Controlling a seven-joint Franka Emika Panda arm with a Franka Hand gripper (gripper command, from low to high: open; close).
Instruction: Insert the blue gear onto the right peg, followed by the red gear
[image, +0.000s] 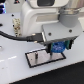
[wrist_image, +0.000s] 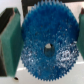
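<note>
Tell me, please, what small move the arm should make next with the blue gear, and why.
Probably a small downward move, after checking alignment. The pincer is shut on the blue gear, held just above the grey plate. In the wrist view the gear's centre hole is open, with no peg through it, so it is not yet seated. The pegs are too blurred to tell whether the hole lines up.

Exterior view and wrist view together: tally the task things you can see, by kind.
Blue gear, shut in the gripper: 1
Grey black-rimmed plate: 1
Red gear: 0 in view
Pegs: 2
Total: 4
</note>
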